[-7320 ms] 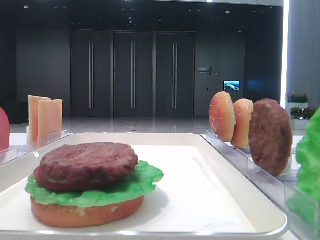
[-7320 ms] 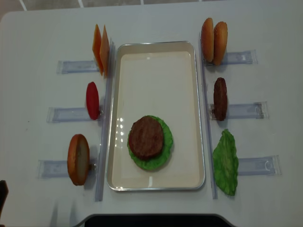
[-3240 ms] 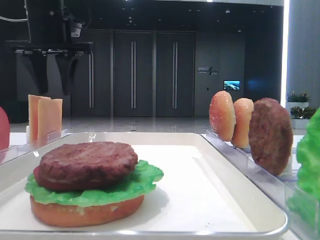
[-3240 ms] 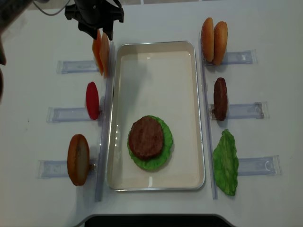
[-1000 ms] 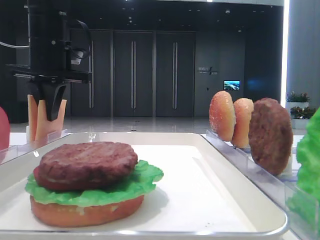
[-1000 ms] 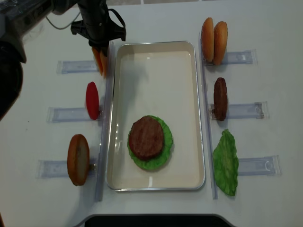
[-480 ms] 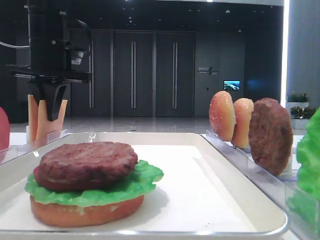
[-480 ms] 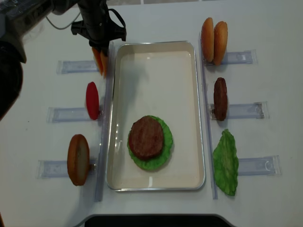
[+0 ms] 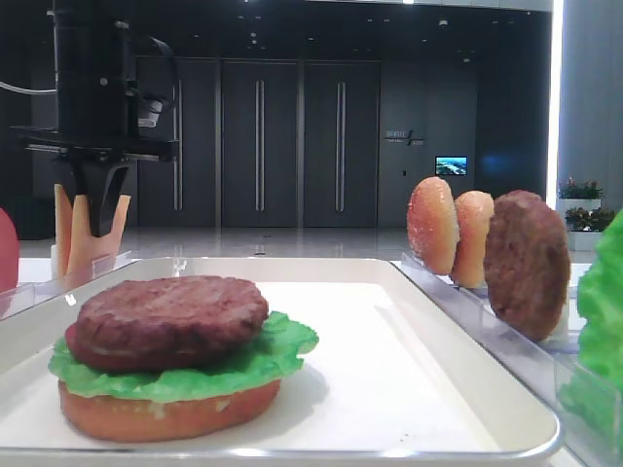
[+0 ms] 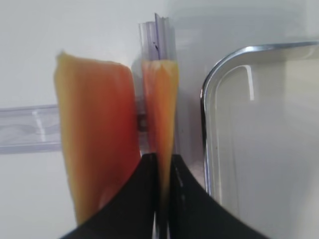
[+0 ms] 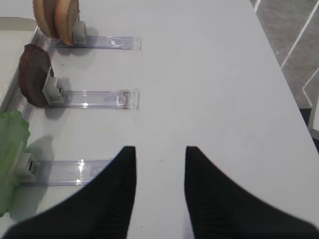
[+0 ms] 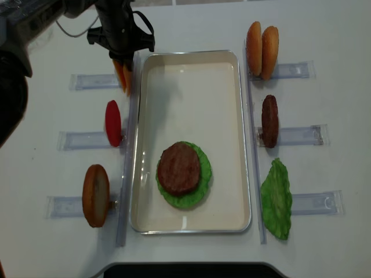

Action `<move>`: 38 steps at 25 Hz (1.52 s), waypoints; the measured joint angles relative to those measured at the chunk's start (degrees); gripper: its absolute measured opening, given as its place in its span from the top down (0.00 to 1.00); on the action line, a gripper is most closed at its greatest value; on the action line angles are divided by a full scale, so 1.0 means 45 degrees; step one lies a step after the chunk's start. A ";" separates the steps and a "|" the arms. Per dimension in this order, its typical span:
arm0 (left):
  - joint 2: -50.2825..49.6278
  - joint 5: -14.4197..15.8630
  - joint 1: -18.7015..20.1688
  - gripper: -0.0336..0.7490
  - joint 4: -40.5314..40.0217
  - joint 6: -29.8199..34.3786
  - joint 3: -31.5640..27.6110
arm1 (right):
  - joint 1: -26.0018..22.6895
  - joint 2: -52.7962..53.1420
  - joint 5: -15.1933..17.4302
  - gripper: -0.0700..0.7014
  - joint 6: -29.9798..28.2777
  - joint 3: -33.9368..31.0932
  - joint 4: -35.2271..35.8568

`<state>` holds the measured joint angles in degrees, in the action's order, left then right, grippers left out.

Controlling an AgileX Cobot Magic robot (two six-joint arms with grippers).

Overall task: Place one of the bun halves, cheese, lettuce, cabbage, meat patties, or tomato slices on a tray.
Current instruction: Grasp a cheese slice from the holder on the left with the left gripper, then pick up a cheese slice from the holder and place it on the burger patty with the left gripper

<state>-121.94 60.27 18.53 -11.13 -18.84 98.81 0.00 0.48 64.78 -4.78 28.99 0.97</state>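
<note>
Stacked burger (image 9: 175,355) is seen nearest in the low exterior view: bun half, lettuce and meat patty, resting at the near end of the white tray (image 12: 232,75). Beside the tray, on the bench (image 12: 324,35), the clear racks hold a spare bun half (image 12: 95,195), a tomato slice (image 12: 113,123), a second patty (image 12: 269,120), a lettuce leaf (image 12: 276,198) and two more bun halves (image 12: 261,41).

Right end effector (image 11: 159,164) is parked low over bare bench, fingers spread, nothing held.

At the far left corner, the left end effector (image 10: 162,172) is pressed together on the cheese slice (image 10: 160,114) nearer the tray, pinched at its upper edge; the twin slice (image 10: 94,144) stands just beside it, untouched. Compared with a few seconds ago, when the open fingers hung above the pair, the arm has been lowered and the fingers closed; over the last second no further change is noted. The cheese appears seated in its rack, not yet lifted.

Judgement: grasp is taken as complete; a straight lift and a carry over the rim are called for next.
</note>
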 joint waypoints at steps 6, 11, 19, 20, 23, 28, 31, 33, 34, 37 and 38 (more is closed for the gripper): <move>0.0213 0.0193 0.0000 0.92 0.0129 0.0022 0.0000 | 0.0000 0.0000 0.0000 0.61 0.0000 0.0000 0.0000; 0.0818 0.0502 0.0000 0.92 0.0307 0.0093 0.0176 | 0.0000 0.0000 0.0000 0.61 0.0000 0.0000 0.0000; 0.1415 0.2081 0.0000 0.92 0.1188 0.0540 0.1964 | 0.0000 0.0000 0.0000 0.61 0.0000 0.0000 0.0000; 0.1497 0.2148 0.0000 0.92 0.1221 0.0585 0.2230 | 0.0000 0.0000 0.0000 0.61 0.0000 0.0000 0.0000; 0.1710 0.2174 0.0000 0.92 0.1415 0.0659 0.2517 | 0.0000 0.0000 0.0000 0.61 0.0000 0.0000 0.0000; 0.1817 0.2310 0.0006 0.92 0.2023 0.0690 0.2522 | 0.0000 0.0000 0.0000 0.61 0.0000 0.0000 0.0000; 0.1847 0.2310 0.0215 0.92 0.2136 0.0850 0.2522 | 0.0000 0.0000 0.0000 0.61 0.0000 0.0000 0.0000; 0.2056 0.2323 0.0587 0.92 0.1999 0.0894 0.2342 | 0.0000 0.0000 0.0000 0.61 0.0000 0.0000 0.0000; 0.2205 0.2323 0.0781 0.92 0.1888 0.0894 0.2165 | 0.0000 0.0000 0.0000 0.61 0.0000 0.0000 0.0000; 0.2944 0.2323 0.1265 0.92 0.1717 0.0894 0.1160 | 0.0000 0.0000 0.0000 0.61 0.0000 0.0000 0.0000; 0.3271 0.2323 0.1324 0.92 0.1780 0.0894 0.0779 | 0.0000 0.0000 0.0000 0.61 0.0000 0.0000 0.0000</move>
<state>-107.22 70.72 24.49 -3.12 -14.81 102.31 0.00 0.48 64.78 -4.78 28.99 0.97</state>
